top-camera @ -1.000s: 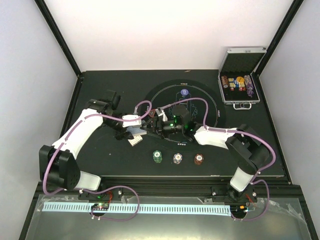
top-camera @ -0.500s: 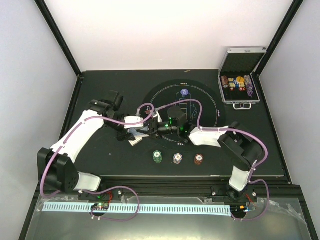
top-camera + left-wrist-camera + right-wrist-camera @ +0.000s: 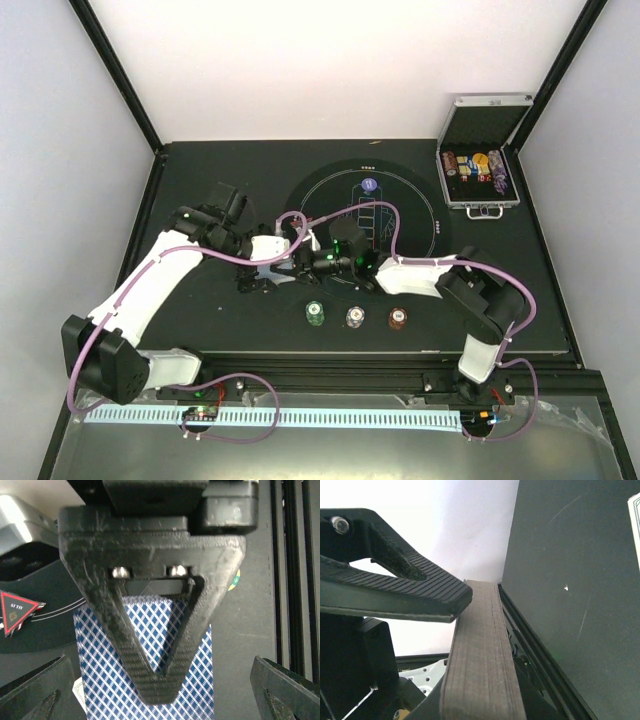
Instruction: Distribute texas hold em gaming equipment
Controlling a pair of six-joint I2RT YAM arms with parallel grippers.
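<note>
We judge this to be a hand-over of the deck of cards (image 3: 102, 680), which hangs above the tabletop (image 3: 200, 180) just beyond and to the left of the green chip stack (image 3: 316, 314). The right end effector (image 3: 477, 605) pinches the deck across its faces: in its wrist view one ribbed finger (image 3: 400, 587) presses flat on the pack, seen edge-on. In the left wrist view that same finger lies across the blue-checked back. The left end effector (image 3: 157, 700) stands spread wide, its two fingers well apart on either side of the deck and touching nothing. The purple-white chip stack (image 3: 355, 317) and the red-brown chip stack (image 3: 398, 318) sit in a row to the right of the green chip stack. The deck looks light and firm as a block, but it is a loose pile of thin, slick cards that will likely shear or fan if squeezed near a corner. We would take hold flat across both faces near the middle, and deal by sliding the top card off rather than lifting it.
</note>
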